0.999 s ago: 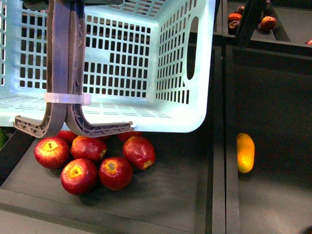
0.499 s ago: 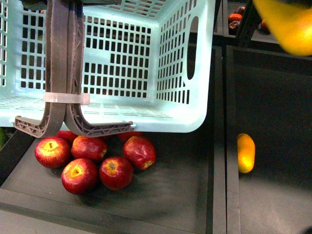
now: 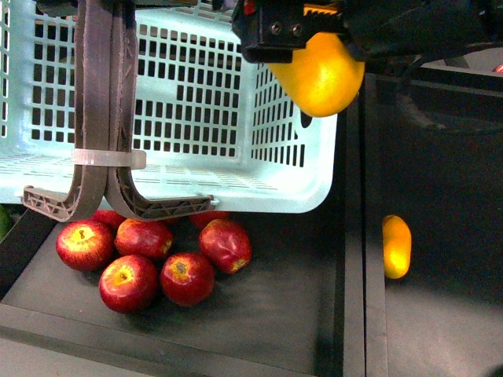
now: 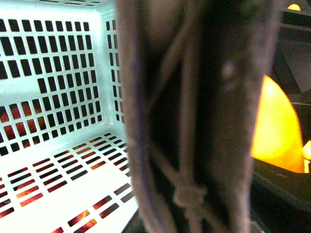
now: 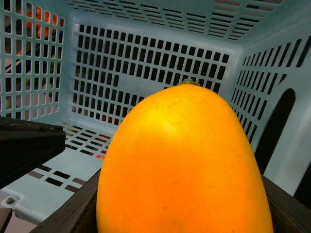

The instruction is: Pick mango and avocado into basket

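Observation:
The pale teal basket (image 3: 236, 196) hangs above a bin, its floor bare in the wrist views. Its two brown handles (image 3: 102, 102) rise together, and my left gripper (image 4: 182, 194) is shut on them; the handles (image 4: 194, 121) fill that wrist view. My right gripper (image 3: 306, 31) is shut on the yellow mango (image 3: 318, 75), held in the air at the basket's right wall near its top rim. The mango (image 5: 182, 165) fills the right wrist view with the basket's inside (image 5: 146, 63) beyond it. The mango (image 4: 274, 131) also shows past the handles. The avocado is out of view.
Several red apples (image 3: 149, 259) lie in the dark bin under the basket. A black divider (image 3: 354, 236) separates that bin from the one on the right, where another yellow fruit (image 3: 396, 246) lies. A sliver of green (image 3: 2, 221) shows at the left edge.
My right gripper has carried the mango in from the upper right, leftward and down, to the basket's right wall. The basket, apples and the lying yellow fruit have stayed put.

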